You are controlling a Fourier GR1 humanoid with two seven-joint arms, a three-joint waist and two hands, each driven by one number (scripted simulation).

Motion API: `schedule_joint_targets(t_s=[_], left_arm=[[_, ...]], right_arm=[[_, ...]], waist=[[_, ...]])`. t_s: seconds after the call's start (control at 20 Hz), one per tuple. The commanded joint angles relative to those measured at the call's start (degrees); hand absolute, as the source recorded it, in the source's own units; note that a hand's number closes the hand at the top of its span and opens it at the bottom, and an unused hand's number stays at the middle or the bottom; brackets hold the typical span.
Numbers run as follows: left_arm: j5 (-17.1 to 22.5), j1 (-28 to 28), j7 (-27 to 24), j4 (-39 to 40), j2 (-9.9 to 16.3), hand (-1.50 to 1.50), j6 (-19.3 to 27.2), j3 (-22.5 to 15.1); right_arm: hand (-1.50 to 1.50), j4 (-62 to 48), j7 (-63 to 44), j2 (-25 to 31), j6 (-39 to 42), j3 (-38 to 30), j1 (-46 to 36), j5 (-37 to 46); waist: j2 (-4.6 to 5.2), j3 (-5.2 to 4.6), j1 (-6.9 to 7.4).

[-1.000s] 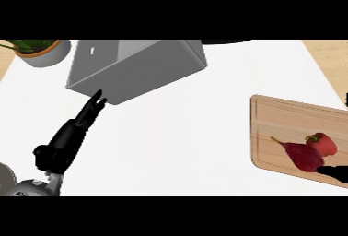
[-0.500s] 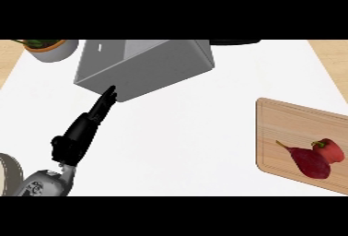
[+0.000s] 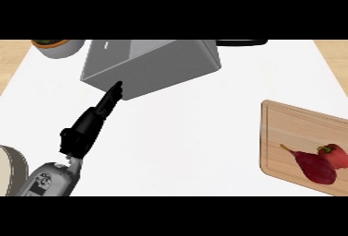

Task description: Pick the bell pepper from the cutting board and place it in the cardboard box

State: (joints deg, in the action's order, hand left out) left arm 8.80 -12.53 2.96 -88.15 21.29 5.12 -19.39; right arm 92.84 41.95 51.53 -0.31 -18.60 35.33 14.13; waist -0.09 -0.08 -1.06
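White counter (image 3: pixel 204 120) is filling most of the frame, with wood-tone strips showing at the far left and right edges near the top; grey box (image 3: pixel 153 64) is sitting upper centre-left, tilted in the frame, its lower front corner pointing down-left; it is reading grey here, not cardboard brown; wooden cutting board (image 3: pixel 299 133) is lying at the right edge, lower half, running out of frame on the right; left forearm, grey, is coming in from the lower left corner and angling up to the right; left hand (image 3: pixel 85 129) is black, fingers stretched out straight and held together, holding nothing; its fingertips (image 3: pixel 116 86) are lying against or just in front of the box's lower front face, contact not clear from this angle; bell pepper (image 3: pixel 334 154) is red and is still lying on the cutting board near the board's lower right, partly cut by the frame edge; a darker red elongated piece (image 3: pixel 311 167) is lying just beside it on its left, touching or nearly so; small round pot (image 3: pixel 58 47) is sitting in the upper left corner with something green inside; dark curved object (image 3: pixel 238 43) is peeking out behind the box's upper right; right hand is not showing anywhere.
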Motion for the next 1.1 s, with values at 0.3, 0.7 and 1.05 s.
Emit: schedule_joint_targets(t_s=[0.3,0.7,1.05], left_arm=[[-2.50,0.13,2.53,-2.01,-1.79,0.00,-3.98,3.07],[-5.35,-3.39,0.46,3.90,-6.13,0.00,-5.07,5.52],[-8.70,0.33,2.91,-0.60,-8.40,0.00,-6.08,5.43]], right_arm=[[-1.50,-0.80,-7.19,-6.55,6.78,2.68,-9.32,7.30],[-1.50,-3.81,-15.56,-10.89,7.77,6.10,-17.58,16.96],[-1.50,-15.76,-5.50,-15.67,4.10,4.39,-22.49,20.74]], waist=[[0.07,0.09,1.18],[0.14,0.07,0.99],[0.07,0.10,1.04]])
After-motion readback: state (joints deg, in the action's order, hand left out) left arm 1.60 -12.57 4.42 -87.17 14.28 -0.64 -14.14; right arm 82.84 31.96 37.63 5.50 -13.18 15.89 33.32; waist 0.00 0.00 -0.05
